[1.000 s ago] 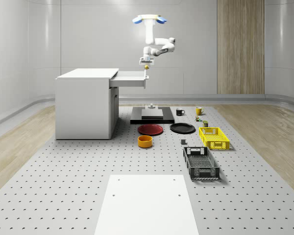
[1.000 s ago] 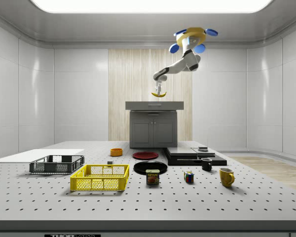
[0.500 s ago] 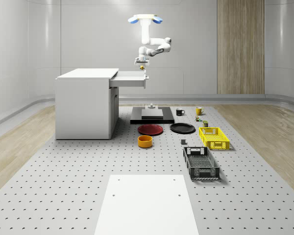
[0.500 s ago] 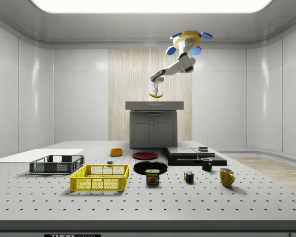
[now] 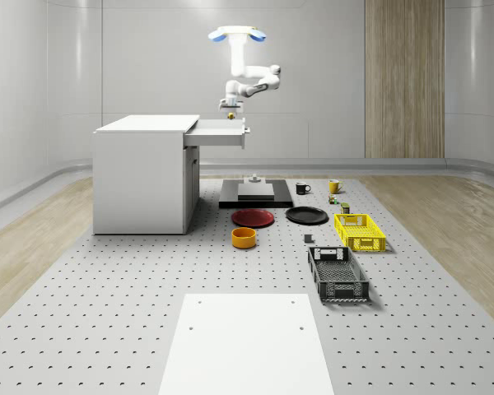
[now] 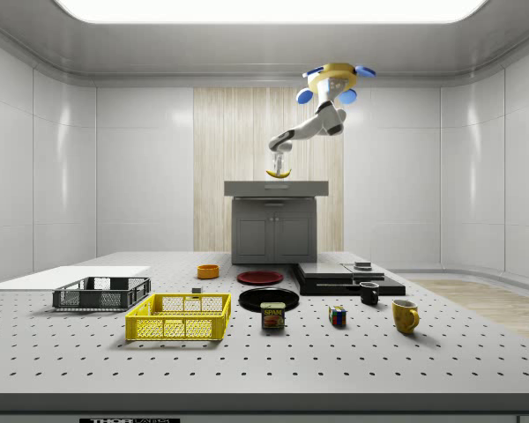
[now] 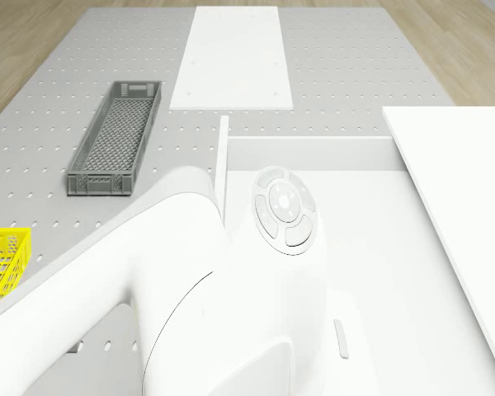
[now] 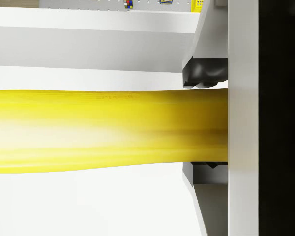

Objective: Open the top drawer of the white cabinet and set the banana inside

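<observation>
A curved yellow banana (image 6: 279, 174) is pinched between the jaws of the white two-finger gripper (image 6: 279, 170), just above the white cabinet's (image 5: 142, 173) open top drawer (image 5: 221, 133), beneath the hovering drone (image 5: 238, 34).

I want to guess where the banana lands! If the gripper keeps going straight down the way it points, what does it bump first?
Most likely the floor of the open top drawer. The gripper points downward, holding the banana above the drawer, with the drone hovering above. Exact depth is hard to judge, so it could land near the drawer's front.
</observation>
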Tool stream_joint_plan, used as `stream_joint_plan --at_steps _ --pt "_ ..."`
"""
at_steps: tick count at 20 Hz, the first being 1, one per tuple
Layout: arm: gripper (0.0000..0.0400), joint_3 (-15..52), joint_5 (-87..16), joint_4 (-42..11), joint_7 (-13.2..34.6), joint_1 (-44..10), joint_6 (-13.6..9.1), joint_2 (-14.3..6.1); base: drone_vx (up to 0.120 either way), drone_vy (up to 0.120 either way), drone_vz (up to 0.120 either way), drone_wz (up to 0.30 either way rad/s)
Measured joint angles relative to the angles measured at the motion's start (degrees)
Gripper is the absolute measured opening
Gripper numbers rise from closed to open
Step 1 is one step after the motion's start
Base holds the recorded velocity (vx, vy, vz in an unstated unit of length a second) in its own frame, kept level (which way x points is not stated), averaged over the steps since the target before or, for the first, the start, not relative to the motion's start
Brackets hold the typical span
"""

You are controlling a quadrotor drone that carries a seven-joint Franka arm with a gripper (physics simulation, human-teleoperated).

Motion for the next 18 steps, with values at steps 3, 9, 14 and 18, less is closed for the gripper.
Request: stream_joint_plan --at_steps 3,9,14,18 --pt "0.0193 0.00 -0.02 0.00 -0.01 0.02 0.04 -0.05 0.000 -0.120 0.000 0.000" --pt "0.0193 1.15 0.97 0.62 -0.12 0.42 0.71 0.08 0.000 -0.053 0.000 0.000" --pt "0.0193 3.71 3.26 2.15 -0.18 1.27 2.07 0.66 0.000 0.000 0.000 0.000" --pt "0.0193 5.64 5.02 3.45 -0.18 1.92 3.06 1.28 0.000 0.000 0.000 0.000"
